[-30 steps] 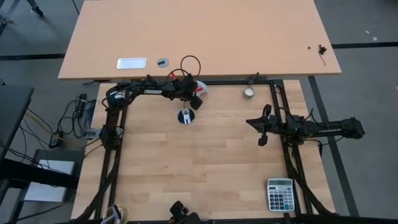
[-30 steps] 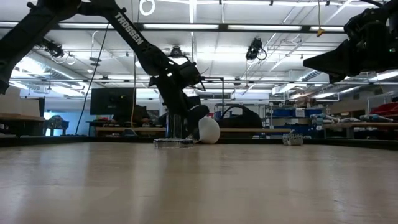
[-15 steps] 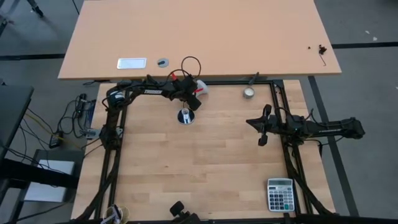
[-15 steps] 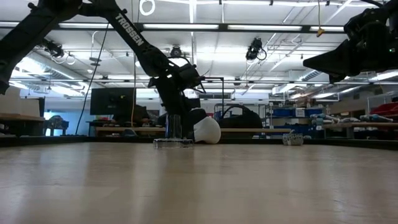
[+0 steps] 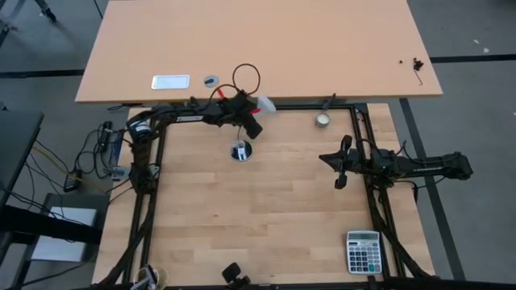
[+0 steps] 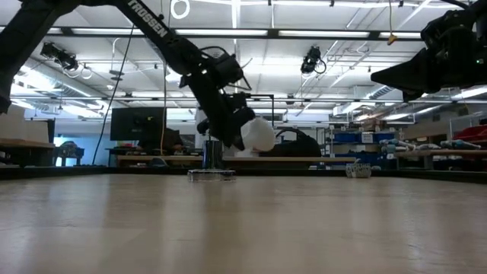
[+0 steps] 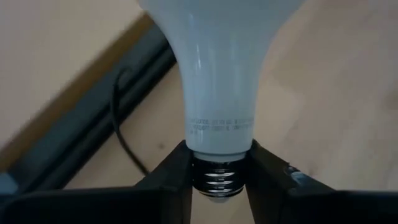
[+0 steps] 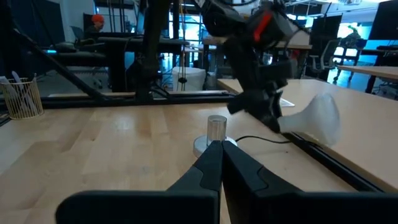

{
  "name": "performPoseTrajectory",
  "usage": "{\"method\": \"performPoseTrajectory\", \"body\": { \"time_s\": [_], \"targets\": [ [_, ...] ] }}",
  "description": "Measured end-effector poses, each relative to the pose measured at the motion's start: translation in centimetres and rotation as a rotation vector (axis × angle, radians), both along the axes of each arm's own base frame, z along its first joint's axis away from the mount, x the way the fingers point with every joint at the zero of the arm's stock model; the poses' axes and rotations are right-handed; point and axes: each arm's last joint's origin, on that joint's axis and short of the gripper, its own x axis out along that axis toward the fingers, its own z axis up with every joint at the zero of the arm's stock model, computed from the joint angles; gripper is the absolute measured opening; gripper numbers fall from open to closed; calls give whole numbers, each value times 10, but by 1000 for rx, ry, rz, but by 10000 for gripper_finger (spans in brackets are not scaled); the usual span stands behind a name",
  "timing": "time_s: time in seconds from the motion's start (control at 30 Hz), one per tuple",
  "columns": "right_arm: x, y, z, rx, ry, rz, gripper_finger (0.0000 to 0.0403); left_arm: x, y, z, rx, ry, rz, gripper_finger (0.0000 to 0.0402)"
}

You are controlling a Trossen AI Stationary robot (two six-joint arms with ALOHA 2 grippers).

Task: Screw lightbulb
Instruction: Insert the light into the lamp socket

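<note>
One smooth white funnel-shaped lightbulb [image 7: 221,68], ribbed metal base pinched by left gripper [image 7: 219,177]

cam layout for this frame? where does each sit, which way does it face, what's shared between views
High: overhead, straight down; both arms, left gripper holding the lightbulb, socket on the table.
Low: table height, level toward the room; left arm lifting the bulb.
Left wrist: past its own fingers, clamped on the bulb's threaded base.
Right wrist: past the shut right gripper, toward the socket and left arm.
Shared: the lightbulb shows in all four.
</note>
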Motion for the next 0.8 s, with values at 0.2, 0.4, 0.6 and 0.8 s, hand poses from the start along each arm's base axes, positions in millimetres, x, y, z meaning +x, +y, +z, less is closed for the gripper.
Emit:
{"method": "performPoseTrajectory", "body": {
  "time_s": [0.2, 0.4, 0.6, 0.8],
  "targets": [
    [0, 0, 0, 0, 1, -1, 19, 4, -16, 37, -8, -177, -130, 103],
    [0, 0, 8, 0, -81, -1, 19, 13, -33, 62, -45, -376, -333, 103],
    [-5, 0, 30, 57, -338, 13, 19, 23, -48, 72, -32, -476, -470, 103],
    [-5, -1, 36, 133, -416, 13, 19, 32, -63, 76, 110, -598, -671, 103]
  ]
}}
